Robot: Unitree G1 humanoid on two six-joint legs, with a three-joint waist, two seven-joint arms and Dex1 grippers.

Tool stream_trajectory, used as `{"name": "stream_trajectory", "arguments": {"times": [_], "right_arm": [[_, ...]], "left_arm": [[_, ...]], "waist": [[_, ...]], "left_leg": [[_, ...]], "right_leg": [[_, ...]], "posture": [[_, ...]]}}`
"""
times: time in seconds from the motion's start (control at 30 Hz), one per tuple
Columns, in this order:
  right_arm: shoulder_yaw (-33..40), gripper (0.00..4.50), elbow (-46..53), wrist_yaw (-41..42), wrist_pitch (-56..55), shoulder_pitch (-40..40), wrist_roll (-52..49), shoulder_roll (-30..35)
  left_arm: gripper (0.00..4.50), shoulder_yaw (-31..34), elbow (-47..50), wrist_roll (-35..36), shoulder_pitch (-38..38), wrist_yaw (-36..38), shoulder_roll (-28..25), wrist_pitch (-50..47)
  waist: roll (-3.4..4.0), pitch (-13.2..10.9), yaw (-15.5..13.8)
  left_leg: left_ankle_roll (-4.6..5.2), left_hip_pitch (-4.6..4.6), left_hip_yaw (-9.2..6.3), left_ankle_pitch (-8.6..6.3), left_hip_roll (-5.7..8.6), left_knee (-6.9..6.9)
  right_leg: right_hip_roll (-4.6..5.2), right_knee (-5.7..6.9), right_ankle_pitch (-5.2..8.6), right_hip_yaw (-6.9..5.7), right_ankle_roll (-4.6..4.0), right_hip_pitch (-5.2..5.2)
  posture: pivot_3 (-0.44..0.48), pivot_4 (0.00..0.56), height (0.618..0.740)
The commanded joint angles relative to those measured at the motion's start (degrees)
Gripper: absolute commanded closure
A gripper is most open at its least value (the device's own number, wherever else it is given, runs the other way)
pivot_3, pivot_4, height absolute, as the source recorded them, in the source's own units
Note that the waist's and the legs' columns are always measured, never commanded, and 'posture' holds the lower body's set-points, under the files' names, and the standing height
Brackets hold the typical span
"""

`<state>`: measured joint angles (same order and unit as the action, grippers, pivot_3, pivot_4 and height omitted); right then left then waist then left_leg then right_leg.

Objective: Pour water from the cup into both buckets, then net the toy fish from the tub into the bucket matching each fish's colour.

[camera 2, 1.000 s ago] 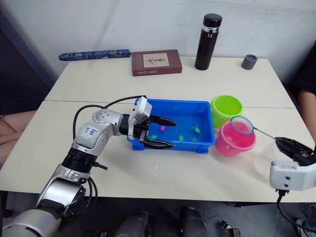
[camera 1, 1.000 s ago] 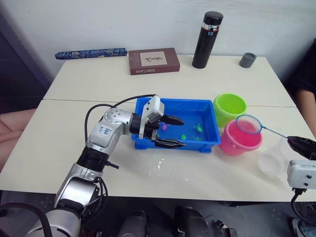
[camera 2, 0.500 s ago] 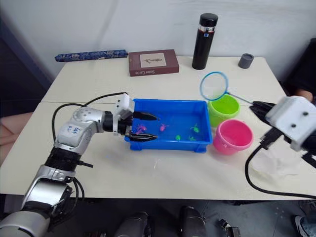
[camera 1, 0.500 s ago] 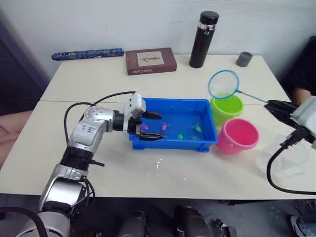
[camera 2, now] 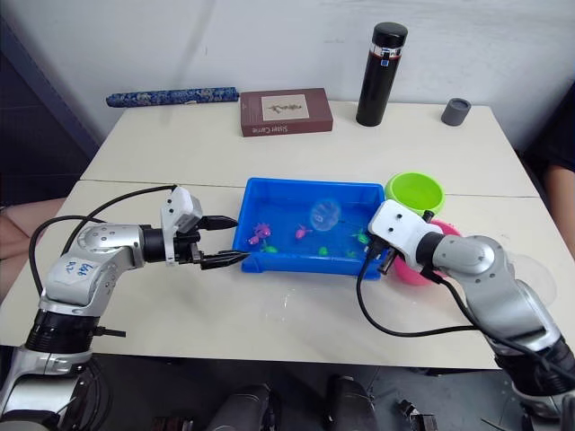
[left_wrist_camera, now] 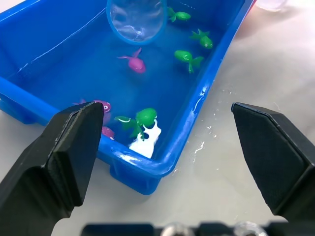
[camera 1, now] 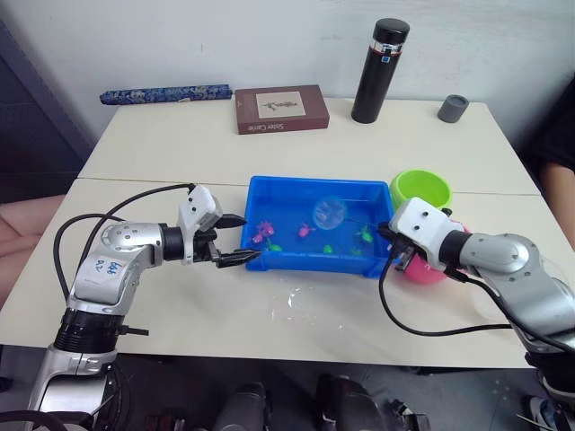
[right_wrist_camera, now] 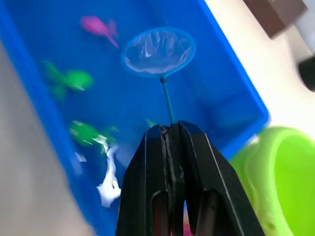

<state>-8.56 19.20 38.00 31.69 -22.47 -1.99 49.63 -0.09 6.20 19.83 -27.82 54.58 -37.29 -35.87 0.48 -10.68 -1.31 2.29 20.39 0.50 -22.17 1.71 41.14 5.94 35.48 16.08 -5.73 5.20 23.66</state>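
The blue tub (camera 1: 269, 191) sits mid-table with water and several toy fish, magenta (left_wrist_camera: 134, 63) and green (left_wrist_camera: 145, 118). My right gripper (right_wrist_camera: 170, 129) is shut on the thin handle of a small round net (right_wrist_camera: 157, 51), whose hoop hangs over the tub's middle (camera 1: 328, 212). My left gripper (camera 1: 250, 237) is open just outside the tub's left end, holding nothing. The green bucket (camera 1: 420, 187) stands right of the tub. The pink bucket (camera 1: 419, 273) is mostly hidden behind my right arm. The clear cup (camera 2: 532, 274) stands at the far right.
A tall black flask (camera 1: 379, 72), a grey cap (camera 1: 453, 108), a brown book (camera 1: 280, 109) and a blue patterned roll (camera 1: 166, 93) line the far edge. Spilled water (camera 1: 287, 301) glistens in front of the tub. A person's dark sleeve (camera 1: 559, 135) shows at the right edge.
My right arm swung the net from over the pink bucket, past the green bucket, to above the tub. My left gripper drew back out of the tub to its left.
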Motion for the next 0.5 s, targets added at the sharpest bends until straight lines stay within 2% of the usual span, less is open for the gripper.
{"name": "stream_trajectory", "arguments": {"times": [0.03, 0.3, 0.5], "right_arm": [[-1.77, 4.5, -2.11, 0.82, -3.8, -2.41, 2.86, -1.08], [-4.95, 4.5, -0.92, 4.88, -1.71, -2.44, 2.39, -4.8], [0.2, 4.5, 2.59, 4.91, 7.09, -0.6, -4.82, -10.09]], "left_arm": [[0.02, 1.82, 3.29, 1.29, 0.74, -1.23, -1.0, -0.86], [0.02, 1.76, 3.81, 1.45, 0.85, -2.42, -1.22, -1.03], [0.02, 1.14, 3.7, 1.57, 0.01, -2.67, -0.74, -0.6]], "waist": [[0.01, 0.0, 0.1], [0.01, 0.0, 0.0], [0.01, 0.0, -0.05]], "left_leg": [[-0.01, -0.01, 0.0, 0.01, 0.0, -0.03], [-0.05, -0.01, 0.01, 0.02, -0.05, -0.05], [-0.05, -0.01, -0.03, 0.02, -0.05, -0.05]], "right_leg": [[-0.01, 0.0, 0.0, -0.02, 0.0, 0.01], [-0.05, -0.01, 0.01, -0.06, -0.02, 0.0], [-0.04, -0.03, 0.01, -0.09, -0.02, -0.02]], "posture": [[0.0, 0.15, 0.74], [0.0, 0.15, 0.74], [0.0, 0.15, 0.74]]}}
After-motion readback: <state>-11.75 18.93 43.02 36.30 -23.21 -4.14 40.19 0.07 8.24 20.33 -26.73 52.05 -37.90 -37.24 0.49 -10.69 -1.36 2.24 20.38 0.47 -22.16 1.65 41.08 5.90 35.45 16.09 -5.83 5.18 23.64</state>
